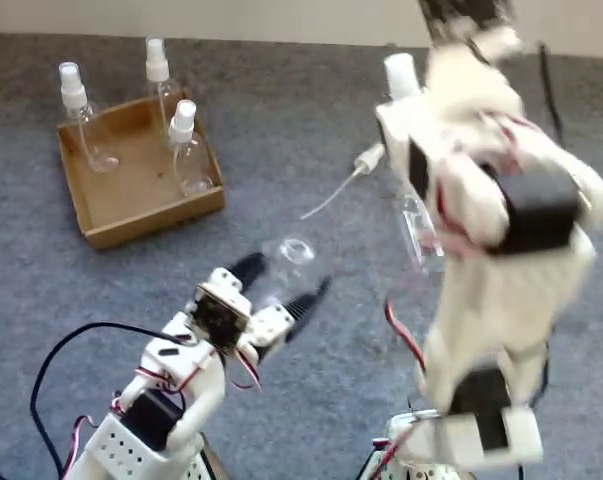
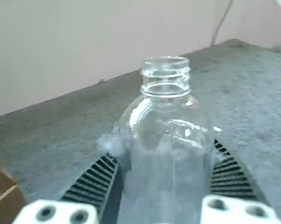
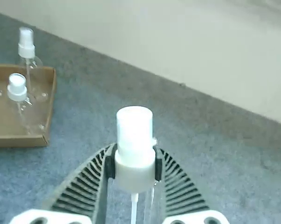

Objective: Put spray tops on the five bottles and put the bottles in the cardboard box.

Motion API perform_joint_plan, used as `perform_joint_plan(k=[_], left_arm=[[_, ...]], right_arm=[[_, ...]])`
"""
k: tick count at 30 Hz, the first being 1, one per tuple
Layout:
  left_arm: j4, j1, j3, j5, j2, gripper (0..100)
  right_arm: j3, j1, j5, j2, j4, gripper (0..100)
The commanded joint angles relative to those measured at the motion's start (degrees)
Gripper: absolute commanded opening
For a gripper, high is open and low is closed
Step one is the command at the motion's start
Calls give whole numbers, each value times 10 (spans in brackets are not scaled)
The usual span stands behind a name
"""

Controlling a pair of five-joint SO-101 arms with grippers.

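Three capped bottles (image 1: pixel 186 150) sit in the cardboard box (image 1: pixel 151 222). The right gripper (image 3: pixel 134 156) clamps the capped fourth bottle (image 3: pixel 134 135) — the left gripper (image 2: pixel 163 156) grips the uncapped fifth bottle (image 2: pixel 166 116), with a loose spray top (image 1: pixel 369 158) on the worktop.

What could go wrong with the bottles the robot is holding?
The right gripper grips just a spray top, so the bottle under it might swing or slip. The left gripper holds an open bottle that is smooth and could slide out. Three capped bottles already sit in the cardboard box; one more could knock them over.
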Motion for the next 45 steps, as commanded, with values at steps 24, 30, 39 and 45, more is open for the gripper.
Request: perform_joint_plan(k=[24, 30, 39, 45], left_arm=[[-11, 190, 11, 4, -9, 136], [-11, 190, 11, 4, -9, 136], [-10, 189, 11, 4, -6, 136], [29, 174, 11, 4, -9, 136]], right_arm=[[467, -46, -269, -417, -213, 5], [653, -60, -261, -546, -360, 5], [709, -58, -215, -593, -389, 5], [684, -58, -213, -596, -385, 5]])
